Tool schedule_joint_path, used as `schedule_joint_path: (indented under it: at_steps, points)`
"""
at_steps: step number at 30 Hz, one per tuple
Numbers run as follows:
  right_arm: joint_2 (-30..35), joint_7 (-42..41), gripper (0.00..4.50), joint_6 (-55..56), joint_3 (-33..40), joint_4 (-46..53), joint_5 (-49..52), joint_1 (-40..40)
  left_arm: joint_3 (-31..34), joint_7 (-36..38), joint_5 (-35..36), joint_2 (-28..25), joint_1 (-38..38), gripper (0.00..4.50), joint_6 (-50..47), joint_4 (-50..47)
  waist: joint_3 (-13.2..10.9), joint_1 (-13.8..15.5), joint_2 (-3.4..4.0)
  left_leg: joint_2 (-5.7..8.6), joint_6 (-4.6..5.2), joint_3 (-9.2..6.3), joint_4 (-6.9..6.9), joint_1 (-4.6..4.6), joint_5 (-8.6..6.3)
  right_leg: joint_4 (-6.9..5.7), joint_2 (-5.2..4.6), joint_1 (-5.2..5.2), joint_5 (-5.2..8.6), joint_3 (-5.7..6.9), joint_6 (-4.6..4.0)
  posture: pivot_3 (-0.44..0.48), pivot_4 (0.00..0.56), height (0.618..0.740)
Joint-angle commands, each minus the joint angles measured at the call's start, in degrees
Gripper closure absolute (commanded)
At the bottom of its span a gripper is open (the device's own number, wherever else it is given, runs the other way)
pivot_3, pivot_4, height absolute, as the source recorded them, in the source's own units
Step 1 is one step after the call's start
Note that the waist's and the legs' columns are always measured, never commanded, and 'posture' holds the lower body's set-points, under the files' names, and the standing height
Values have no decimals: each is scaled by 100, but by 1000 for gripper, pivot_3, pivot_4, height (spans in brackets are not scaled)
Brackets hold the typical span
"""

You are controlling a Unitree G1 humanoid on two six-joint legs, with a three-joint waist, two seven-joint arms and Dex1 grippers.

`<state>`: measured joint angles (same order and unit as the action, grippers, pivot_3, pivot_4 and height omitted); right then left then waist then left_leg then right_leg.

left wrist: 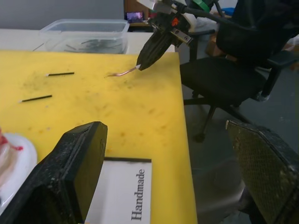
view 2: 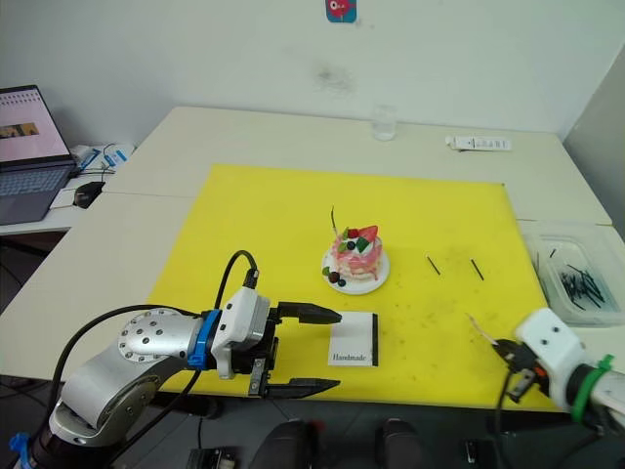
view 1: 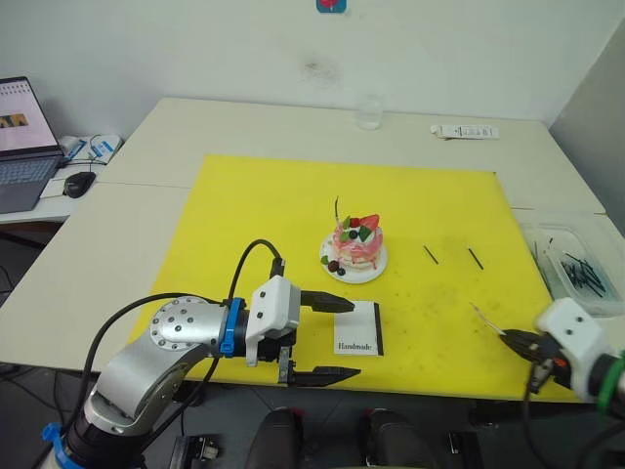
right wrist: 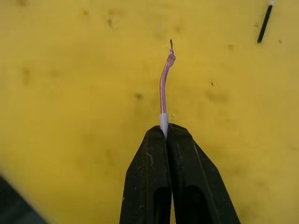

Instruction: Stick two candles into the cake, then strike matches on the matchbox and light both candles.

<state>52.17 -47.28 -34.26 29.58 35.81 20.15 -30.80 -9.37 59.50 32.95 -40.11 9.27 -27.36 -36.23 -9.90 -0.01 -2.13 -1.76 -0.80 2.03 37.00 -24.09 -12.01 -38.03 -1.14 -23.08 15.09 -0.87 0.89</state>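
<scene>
On the yellow mat (view 1: 273, 195) covering the bench (view 1: 146, 225), the left pincer (view 1: 327, 339) gaped by the matchbox (view 1: 358, 328) while the right pincer (right wrist: 166, 128) pinched a candle (right wrist: 163, 88).

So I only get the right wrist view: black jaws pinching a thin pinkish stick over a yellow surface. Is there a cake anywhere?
Observer: Yes. A small pink cake on a white plate sits mid-mat, to the robot's left of the right gripper and its held candle.
Visitor: Anything stuck in it yet?
Observer: One upright candle stands in the cake.
Visitor: And the other arm?
Observer: The left gripper hovers by the matchbox, jaws open.
</scene>
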Motion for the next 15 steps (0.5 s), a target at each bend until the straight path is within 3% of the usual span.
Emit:
schedule_joint_path:
  at_steps: [1, 8, 15]
  points:
    - [244, -664, 4461, 599, 512, -662, -126, -58, -70, -33, 149, 71, 100, 0, -35, -245, 0, -9, 0, 0, 0, 1, 1, 2, 0, -2, 0, 0, 0, -1, 0, 0, 150, 738]
    - [703, -1291, 4461, 825, 340, -1595, -321, 111, -183, -116, 162, 195, 315, 0, -145, -186, 0, -13, 1, 3, 0, -1, 0, 18, 0, 2, 1, 20, 2, -1, -3, 0, 150, 738]
    - [908, -1530, 4461, 487, 5, -1793, -389, 276, -218, -175, 111, 224, 346, 0, -132, -153, 1, -3, 4, 3, 0, -9, -1, 20, 0, 4, 1, 28, 5, 7, -7, 0, 150, 738]
